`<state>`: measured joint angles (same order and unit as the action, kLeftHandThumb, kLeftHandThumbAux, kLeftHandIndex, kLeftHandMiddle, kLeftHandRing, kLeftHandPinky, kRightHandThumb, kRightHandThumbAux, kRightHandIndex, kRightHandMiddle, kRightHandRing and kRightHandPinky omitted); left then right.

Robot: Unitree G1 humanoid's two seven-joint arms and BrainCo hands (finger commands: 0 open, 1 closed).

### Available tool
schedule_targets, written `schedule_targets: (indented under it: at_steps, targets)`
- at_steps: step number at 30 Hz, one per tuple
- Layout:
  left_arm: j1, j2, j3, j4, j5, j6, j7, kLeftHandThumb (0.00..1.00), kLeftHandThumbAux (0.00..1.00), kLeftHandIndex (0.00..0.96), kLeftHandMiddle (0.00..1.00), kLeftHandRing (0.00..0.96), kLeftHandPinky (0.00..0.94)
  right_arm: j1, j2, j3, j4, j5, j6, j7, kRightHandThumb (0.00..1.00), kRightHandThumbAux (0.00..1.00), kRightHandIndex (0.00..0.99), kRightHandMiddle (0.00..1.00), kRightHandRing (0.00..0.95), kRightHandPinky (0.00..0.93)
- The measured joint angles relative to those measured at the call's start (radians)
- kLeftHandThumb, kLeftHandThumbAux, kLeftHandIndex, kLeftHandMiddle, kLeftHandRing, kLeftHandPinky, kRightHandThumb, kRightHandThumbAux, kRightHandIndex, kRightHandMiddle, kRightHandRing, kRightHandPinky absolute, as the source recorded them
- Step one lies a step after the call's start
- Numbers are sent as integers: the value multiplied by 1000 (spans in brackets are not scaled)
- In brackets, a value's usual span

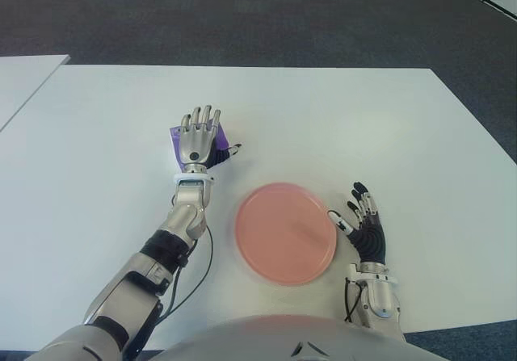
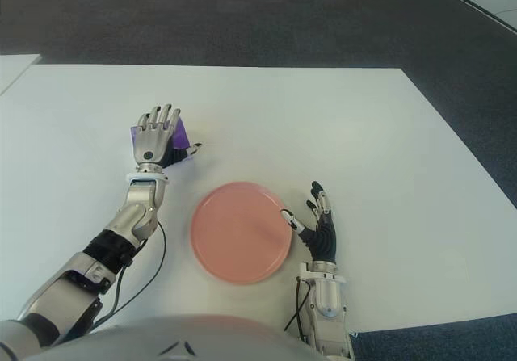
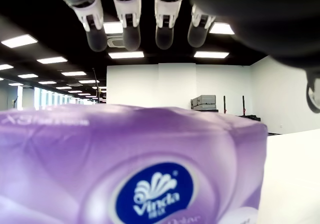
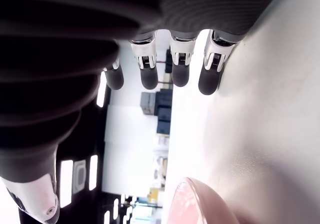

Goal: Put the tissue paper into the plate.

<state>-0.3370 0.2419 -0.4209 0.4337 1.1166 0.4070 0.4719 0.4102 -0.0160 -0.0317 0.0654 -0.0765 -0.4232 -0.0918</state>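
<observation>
A purple tissue pack (image 1: 220,141) lies on the white table (image 1: 347,119), left of and beyond the pink plate (image 1: 286,232). My left hand (image 1: 199,133) hovers over the pack and covers most of it. In the left wrist view the pack (image 3: 135,169), with a blue Vinda logo, fills the frame beneath the straight fingers (image 3: 131,21), which are not wrapped around it. The plate holds nothing. My right hand (image 1: 363,222) shows just right of the plate, fingers spread and holding nothing; its wrist view catches the plate's rim (image 4: 192,204).
A second white table (image 1: 24,78) stands at the far left with a narrow gap between. Dark carpet (image 1: 242,14) runs beyond the far edge. A black cable (image 1: 208,258) loops beside my left forearm.
</observation>
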Motion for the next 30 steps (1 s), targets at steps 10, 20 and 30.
schedule_targets:
  at_steps: [10, 20, 30]
  targets:
    - [-14, 3, -14, 29, -29, -6, 0, 171, 296, 84, 11, 0, 14, -1, -2, -3, 4, 1, -8, 2, 97, 653, 20, 47, 17, 0]
    - [-29, 43, -17, 58, -71, -88, 32, 162, 325, 85, 22, 0, 23, -8, -1, -14, 17, 0, -28, -3, 109, 623, 29, 55, 21, 0]
    - [-29, 44, -17, 60, -89, -37, 32, 144, 305, 84, 9, 0, 20, -9, -3, -19, 17, 5, -24, 11, 98, 653, 25, 57, 25, 0]
